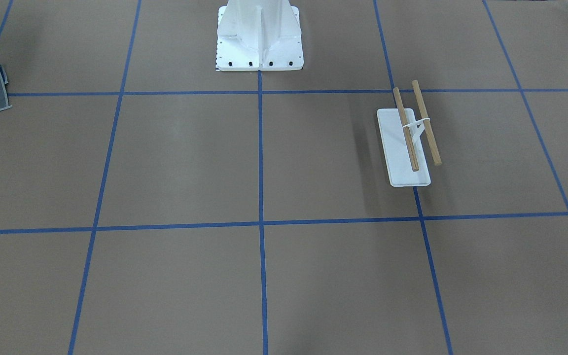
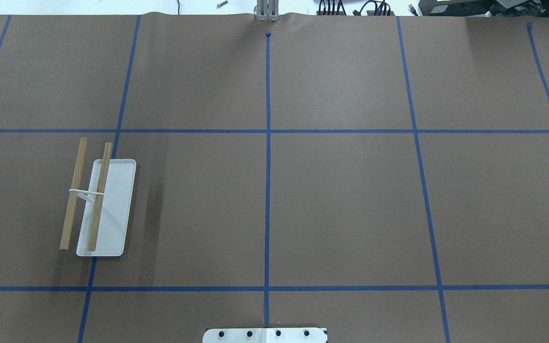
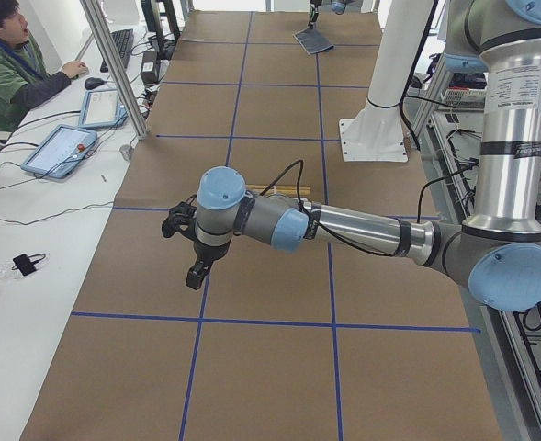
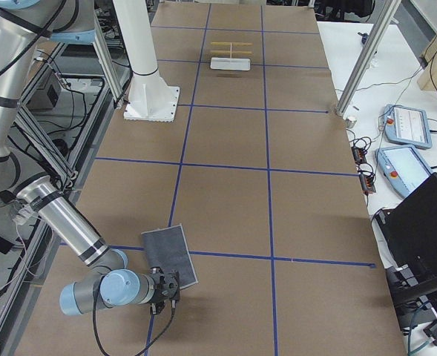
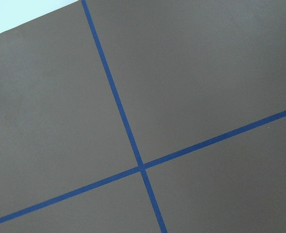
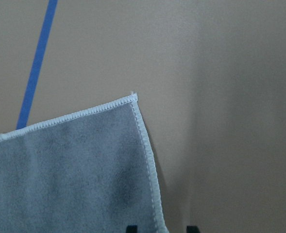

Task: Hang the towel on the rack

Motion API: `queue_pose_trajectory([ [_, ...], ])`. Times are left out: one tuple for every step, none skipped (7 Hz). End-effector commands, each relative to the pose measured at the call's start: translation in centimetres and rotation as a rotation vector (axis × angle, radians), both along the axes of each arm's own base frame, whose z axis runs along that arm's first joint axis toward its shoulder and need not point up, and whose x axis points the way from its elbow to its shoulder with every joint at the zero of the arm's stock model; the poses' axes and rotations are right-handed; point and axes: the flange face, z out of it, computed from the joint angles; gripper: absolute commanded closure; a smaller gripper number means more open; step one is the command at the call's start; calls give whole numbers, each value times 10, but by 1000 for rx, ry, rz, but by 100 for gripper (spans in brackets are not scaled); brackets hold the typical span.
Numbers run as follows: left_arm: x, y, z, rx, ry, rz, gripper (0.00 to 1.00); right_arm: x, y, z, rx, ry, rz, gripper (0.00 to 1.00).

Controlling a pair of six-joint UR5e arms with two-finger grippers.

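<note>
You have the towel (image 4: 170,252) lying flat, grey face up, at the end of the table (image 2: 341,209) on the robot's right. It is well apart from the rack (image 2: 117,200), which stands with its two wooden bars on the robot's left. The right gripper (image 6: 162,228) sits low at the towel's edge with its fingertips (image 6: 131,227) spread. The stitched hem seems to run between them, though only the tips show. The left gripper (image 3: 197,269) hangs above the table; you cannot tell how its jaws stand.
</note>
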Motion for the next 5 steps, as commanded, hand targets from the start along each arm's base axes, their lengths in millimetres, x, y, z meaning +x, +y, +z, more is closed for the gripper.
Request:
queue_pose_trajectory([
  [0,0,1,-2,0,0,0,0,1,0,5,1,-3,96],
  [0,0,1,-2,0,0,0,0,1,0,6,1,-4,100],
  [0,0,0,-1,0,0,0,0,0,-1,13,3,-5,100],
  [0,0,0,1,0,0,0,0,-2,-6,40,-7,-6,100],
  [0,1,1,-4,0,0,0,-2,-10,-14,59,-32,-13,100],
])
